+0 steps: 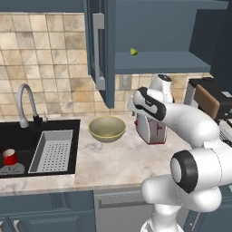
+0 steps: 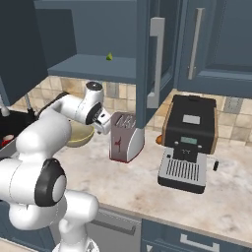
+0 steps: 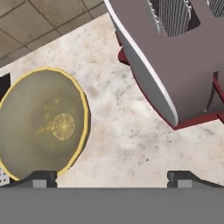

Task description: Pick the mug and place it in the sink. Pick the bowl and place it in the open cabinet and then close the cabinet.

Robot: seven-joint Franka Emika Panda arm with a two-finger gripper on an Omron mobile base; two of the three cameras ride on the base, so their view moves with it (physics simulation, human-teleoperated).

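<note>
The red mug [image 1: 10,157] stands in the black sink [image 1: 18,136], left of the grey perforated tray [image 1: 52,152]. On the marble counter rests the olive-tan bowl [image 1: 107,128] [image 3: 41,122], between the sink and the toaster [image 1: 152,129]. My gripper [image 3: 113,177] hangs open above the counter, between bowl and toaster, holding nothing. Its fingertips [image 3: 41,178] stand wide apart, the left one over the bowl's near rim. The hand [image 2: 103,123] shows beside the toaster. Overhead, the dark blue cabinet [image 1: 158,27] is open, its door [image 1: 102,50] swung out towards me.
A small green fruit [image 1: 133,51] lies on the cabinet shelf. A black coffee machine [image 2: 189,142] stands right of the toaster [image 2: 125,138]. The chrome faucet [image 1: 25,97] curves over the sink's back edge. The open door hangs above the bowl.
</note>
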